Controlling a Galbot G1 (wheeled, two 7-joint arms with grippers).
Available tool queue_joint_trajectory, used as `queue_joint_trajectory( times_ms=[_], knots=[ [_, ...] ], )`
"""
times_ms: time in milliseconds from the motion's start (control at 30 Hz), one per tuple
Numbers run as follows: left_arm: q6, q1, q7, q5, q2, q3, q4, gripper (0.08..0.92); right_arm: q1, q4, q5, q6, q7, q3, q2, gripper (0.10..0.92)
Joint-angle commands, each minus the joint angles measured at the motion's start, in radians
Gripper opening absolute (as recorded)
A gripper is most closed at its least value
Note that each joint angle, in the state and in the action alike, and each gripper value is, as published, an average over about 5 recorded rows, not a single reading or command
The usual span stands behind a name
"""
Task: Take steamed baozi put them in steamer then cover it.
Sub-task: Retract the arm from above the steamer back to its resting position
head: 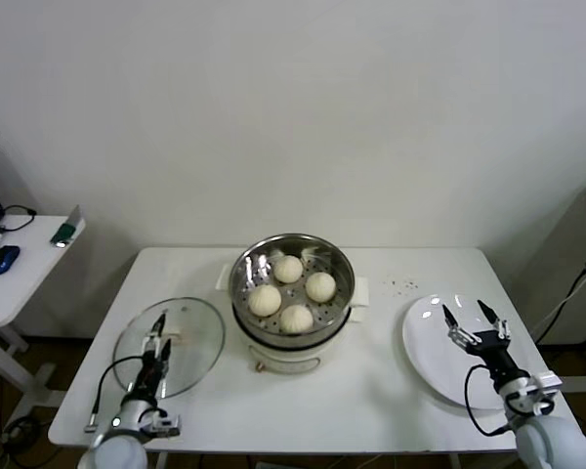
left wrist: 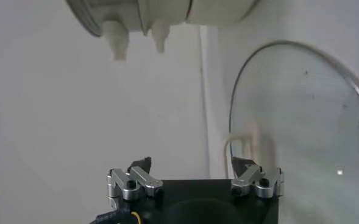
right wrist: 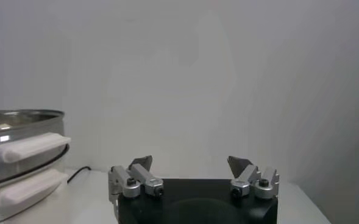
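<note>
Left gripper (head: pixel 162 326) open, empty, over our glass cover (head: pixel 190 337) lying flat on the table (head: pixel 371 391), near left. Right gripper (head: pixel 473 318) open, empty, over the white plate (head: pixel 425 337), near right. All four baozi (head: pixel 293 292) sit in the uncovered steamer (head: pixel 340 262), centre.

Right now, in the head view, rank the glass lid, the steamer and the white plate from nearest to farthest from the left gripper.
1. Glass lid, directly under the left gripper.
2. Steamer, centre of the table.
3. White plate, far right, beneath the right gripper.
</note>
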Motion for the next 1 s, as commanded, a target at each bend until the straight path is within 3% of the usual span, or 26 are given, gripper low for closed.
queue_joint_trajectory(
  times_ms=[33,700,1000],
  knots=[
    [0.003,-0.109,-0.037,0.046,0.008,0.010,0.138,0.823,-0.012,-0.001,-0.026,0.001,-0.003,0.013,0.016,0.823],
    [-0.017,-0.186,-0.044,-0.015,0.019,0.039,0.200,0.807,-0.011,-0.027,-0.079,0.010,-0.026,0.026,0.050,0.823],
    [-0.027,-0.175,-0.027,-0.025,0.030,0.037,0.192,0.567,-0.005,-0.043,-0.096,0.016,-0.031,0.029,0.065,0.823]
  ],
)
